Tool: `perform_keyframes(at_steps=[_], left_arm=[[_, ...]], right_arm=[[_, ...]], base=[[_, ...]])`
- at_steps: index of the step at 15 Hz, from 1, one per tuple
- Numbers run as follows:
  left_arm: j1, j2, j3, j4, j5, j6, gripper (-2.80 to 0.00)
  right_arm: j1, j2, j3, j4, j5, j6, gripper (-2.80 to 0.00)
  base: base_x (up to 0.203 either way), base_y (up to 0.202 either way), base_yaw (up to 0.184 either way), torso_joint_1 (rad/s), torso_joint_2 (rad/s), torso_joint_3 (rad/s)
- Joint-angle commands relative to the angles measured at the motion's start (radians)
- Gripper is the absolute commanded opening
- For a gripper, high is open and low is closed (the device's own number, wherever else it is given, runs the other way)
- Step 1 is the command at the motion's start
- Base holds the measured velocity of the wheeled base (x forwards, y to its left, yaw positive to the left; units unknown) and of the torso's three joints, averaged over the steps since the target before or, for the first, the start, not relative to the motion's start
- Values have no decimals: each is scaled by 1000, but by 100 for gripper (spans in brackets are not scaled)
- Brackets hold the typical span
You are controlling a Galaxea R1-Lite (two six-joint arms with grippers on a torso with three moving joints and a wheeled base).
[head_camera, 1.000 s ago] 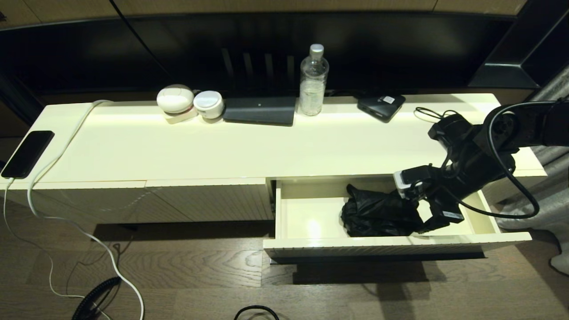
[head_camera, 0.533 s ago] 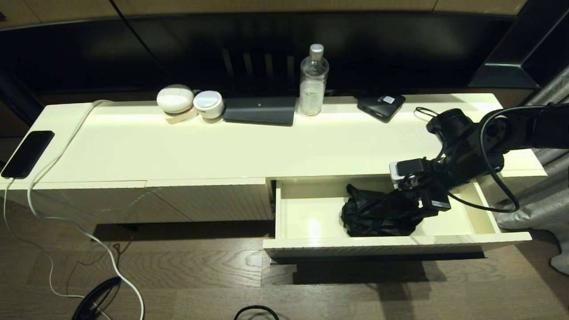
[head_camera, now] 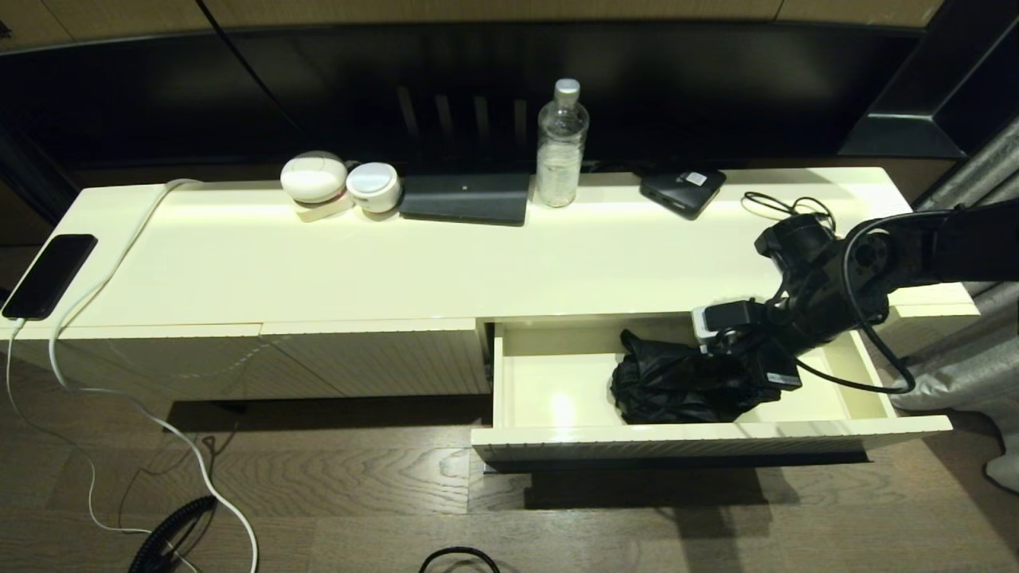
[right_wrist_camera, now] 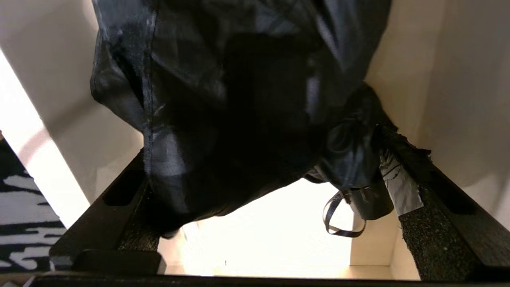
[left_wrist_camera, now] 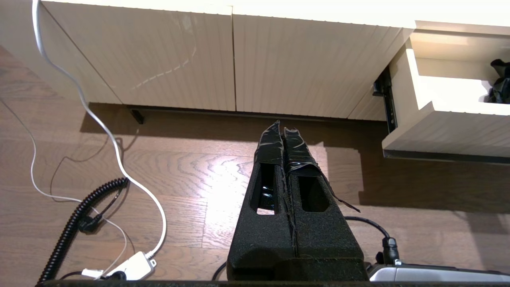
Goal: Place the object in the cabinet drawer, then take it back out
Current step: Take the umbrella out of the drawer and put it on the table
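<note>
The cabinet drawer (head_camera: 716, 434) stands pulled out at the right of the cream cabinet. The black folding umbrella (head_camera: 677, 382) lies inside it as a loose bundle. My right gripper (head_camera: 736, 362) reaches into the drawer from the right, open, with its fingers on either side of the umbrella's right end. In the right wrist view the shiny fabric (right_wrist_camera: 239, 79) fills the space between the wide-spread fingers (right_wrist_camera: 414, 191), and the short handle (right_wrist_camera: 368, 201) and strap hang near one finger. My left gripper (left_wrist_camera: 281, 125) hangs shut and empty over the floor, left of the drawer (left_wrist_camera: 438, 135).
On the cabinet top (head_camera: 478, 270) stand a water bottle (head_camera: 561, 147), two white round devices (head_camera: 314, 179), a dark flat box (head_camera: 466, 197), a small black box with a label (head_camera: 683, 189), a thin black cable (head_camera: 784, 205) and a phone (head_camera: 49, 274). White cables (head_camera: 159, 430) trail on the wooden floor.
My right gripper has moved down toward the umbrella, now straddling its right end. The umbrella has stayed where it lay.
</note>
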Motion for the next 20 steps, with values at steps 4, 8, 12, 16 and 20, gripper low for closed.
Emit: perform_keyframes(at_steps=[4,8,12,16,20], left_arm=[[1,-2,1,0,0,-1,-280],[1,-2,0,0,0,-1,-280],[1,-2,0,0,0,-1,-280],[1,-2,0,0,0,-1,-280],[1,-2,0,0,0,-1,-280]], right_arm=[[3,25,55,-52,-6,-6,0],[10,38,115,-111,-6,-6,0],[15,52,121,-111,-7,-6,0],[21,55,152,-148,-8,-6,0],[27,46,152,-155,-24,-6,0]], base=[[0,0,0,0,0,0],[0,0,0,0,0,0],[0,0,0,0,0,0],[0,0,0,0,0,0],[0,0,0,0,0,0]])
